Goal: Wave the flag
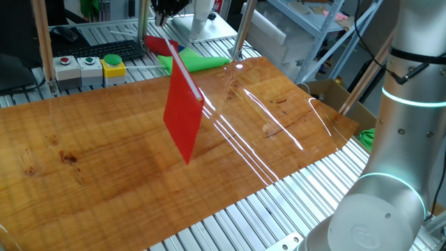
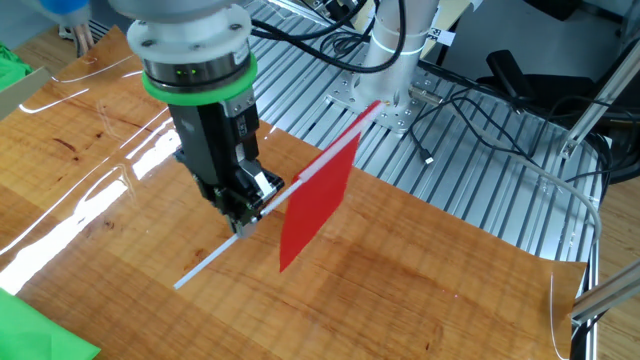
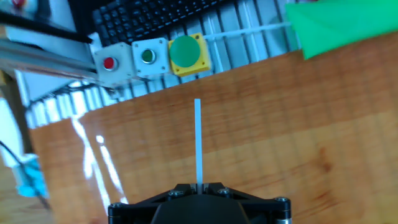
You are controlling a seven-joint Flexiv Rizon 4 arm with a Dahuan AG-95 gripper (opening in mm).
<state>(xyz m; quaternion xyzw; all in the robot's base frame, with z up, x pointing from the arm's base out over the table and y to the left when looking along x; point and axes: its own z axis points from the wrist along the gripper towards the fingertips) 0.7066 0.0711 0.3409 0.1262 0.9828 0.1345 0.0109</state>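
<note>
Red cloth on a thin white stick: the flag (image 2: 318, 205), one item, held in the air over the table (image 2: 420, 280).

Holder: my gripper (image 2: 247, 210), fingers closed on the stick partway along its length. In the other fixed view the stick runs on a slant through the fingertips; the bare end points down and away from the cloth toward the wood, and the cloth end rises on the far side of the gripper, up toward the slatted metal. The cloth hangs below the stick just beside my fingers, free of the table.

Hand view: the stick (image 3: 198, 140) comes out from between my fingers and runs straight ahead over the wood; the cloth is out of this view.

One fixed view: the flag (image 1: 183, 111) hangs tilted above the middle of the table (image 1: 83, 167), its upper end under the gripper (image 1: 164, 14) at the top edge of the picture.

Other items:
- green cloth (image 1: 191, 63), lying at the far table edge, well apart from the flag.
- button boxes (image 3: 149, 56), three in a row (red, green, large green on yellow), on the metal slats beyond the wood.
- keyboard (image 3: 149, 18), behind the button boxes.
</note>
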